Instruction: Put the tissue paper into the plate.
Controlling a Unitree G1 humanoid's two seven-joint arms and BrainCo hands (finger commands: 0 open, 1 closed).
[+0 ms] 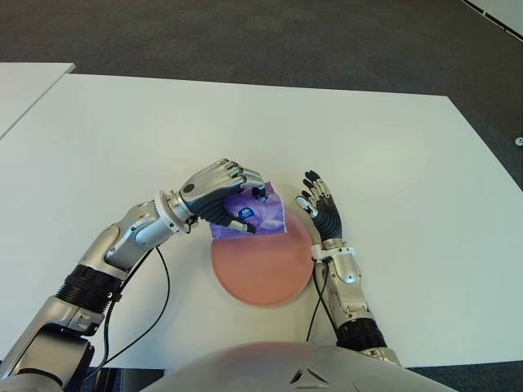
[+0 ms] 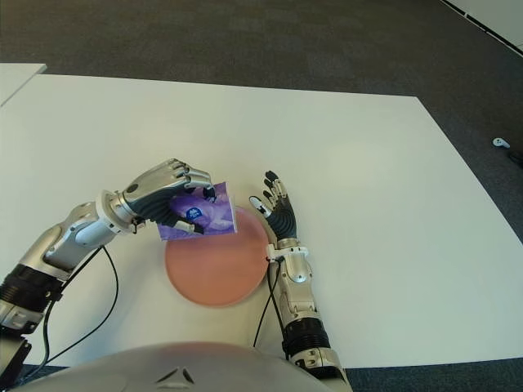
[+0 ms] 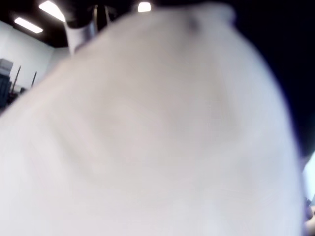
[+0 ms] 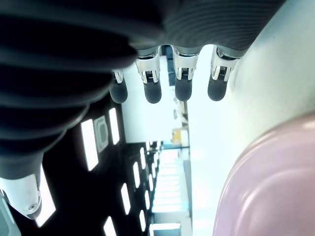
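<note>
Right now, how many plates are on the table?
1. The pink plate lies near the table's front edge, between the hands: the left hand holds the purple tissue pack over its far rim; the right hand shows just right of it.

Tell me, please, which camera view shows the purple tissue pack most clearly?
The left eye view: the tissue pack sits unobstructed in the left hand, over the far edge of the pink plate. The right eye view shows the same. Neither wrist view shows it clearly.
</note>
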